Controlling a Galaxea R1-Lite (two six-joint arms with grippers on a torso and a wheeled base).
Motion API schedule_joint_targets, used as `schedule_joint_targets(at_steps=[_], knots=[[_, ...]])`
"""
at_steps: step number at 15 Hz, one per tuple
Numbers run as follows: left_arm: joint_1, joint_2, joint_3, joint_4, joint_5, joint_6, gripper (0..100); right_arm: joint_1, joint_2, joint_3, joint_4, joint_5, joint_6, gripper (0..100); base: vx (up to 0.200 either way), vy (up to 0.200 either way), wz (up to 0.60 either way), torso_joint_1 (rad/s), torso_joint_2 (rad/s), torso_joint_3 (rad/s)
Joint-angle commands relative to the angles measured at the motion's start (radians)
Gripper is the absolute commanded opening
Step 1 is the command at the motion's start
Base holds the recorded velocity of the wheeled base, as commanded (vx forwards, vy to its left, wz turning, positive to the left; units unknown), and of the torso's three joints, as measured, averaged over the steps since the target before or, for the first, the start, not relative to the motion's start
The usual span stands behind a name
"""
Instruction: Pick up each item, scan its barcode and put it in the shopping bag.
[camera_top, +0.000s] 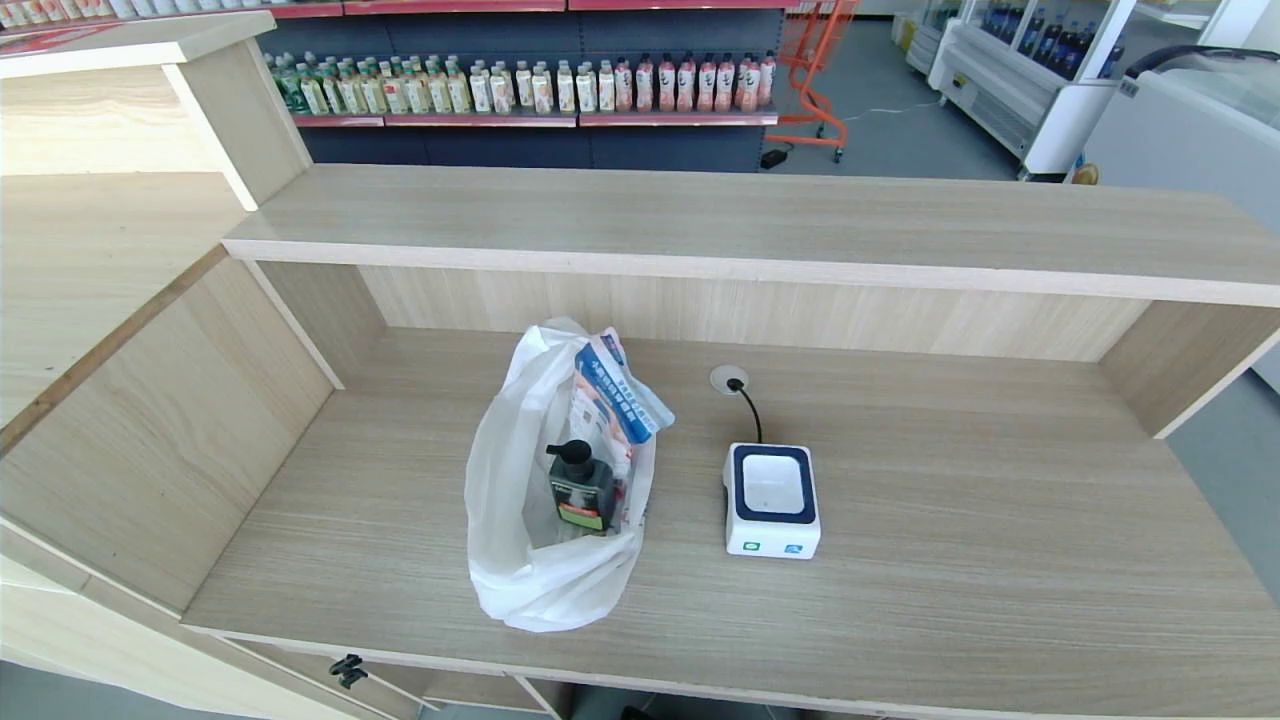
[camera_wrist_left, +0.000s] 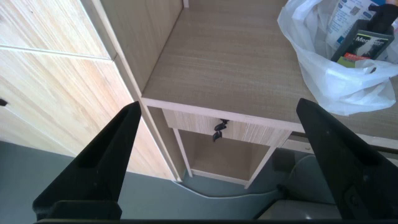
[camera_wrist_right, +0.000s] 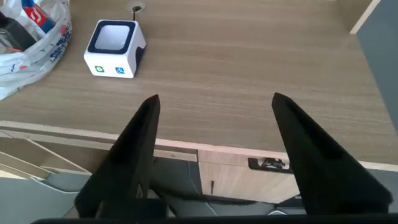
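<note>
A white plastic shopping bag (camera_top: 545, 560) lies open on the wooden counter (camera_top: 950, 560), left of centre. Inside it stand a dark pump bottle (camera_top: 580, 485) and a blue-and-white packet (camera_top: 610, 400). To the bag's right sits the white barcode scanner (camera_top: 770, 498) with a dark-rimmed window and a black cable. My left gripper (camera_wrist_left: 224, 155) hangs open below the counter's front left corner, with the bag (camera_wrist_left: 339, 68) and bottle (camera_wrist_left: 367, 43) beyond it. My right gripper (camera_wrist_right: 214, 149) is open and holds nothing, in front of the counter's edge, with the scanner (camera_wrist_right: 114, 48) and bag (camera_wrist_right: 31, 43) farther off.
A raised ledge (camera_top: 760, 225) runs along the counter's back, and a wooden side wall closes in the left end. A drawer handle (camera_top: 348, 670) sits under the front edge. Shelves of bottles (camera_top: 520, 85) and freezers (camera_top: 1040, 70) stand in the shop behind.
</note>
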Motion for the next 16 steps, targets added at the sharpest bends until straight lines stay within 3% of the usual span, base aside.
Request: schedule_joint_targets(at_steps=[1, 5, 6, 11, 16], knots=[[0.000, 0.000, 0.000, 0.000, 0.001, 0.000, 100, 0.000, -0.005, 0.000, 0.000, 0.000, 0.001, 0, 0.000, 0.000, 0.00, 0.000, 0.00, 0.000], [0.000, 0.001, 0.000, 0.000, 0.001, -0.008, 100, 0.000, -0.005, 0.000, 0.000, 0.000, 0.001, 0, 0.000, 0.000, 0.00, 0.000, 0.00, 0.000], [0.000, 0.000, 0.000, 0.000, 0.001, 0.006, 100, 0.000, -0.005, 0.000, 0.000, 0.000, 0.001, 0, 0.000, 0.000, 0.00, 0.000, 0.00, 0.000], [0.000, 0.000, 0.000, 0.000, 0.001, 0.004, 100, 0.000, -0.005, 0.000, 0.000, 0.000, 0.001, 0, 0.000, -0.200, 0.00, 0.002, 0.00, 0.000], [0.000, 0.000, 0.000, 0.000, 0.001, 0.003, 100, 0.000, -0.005, 0.000, 0.000, 0.000, 0.001, 0, 0.040, 0.000, 0.00, 0.000, 0.00, 0.000]])
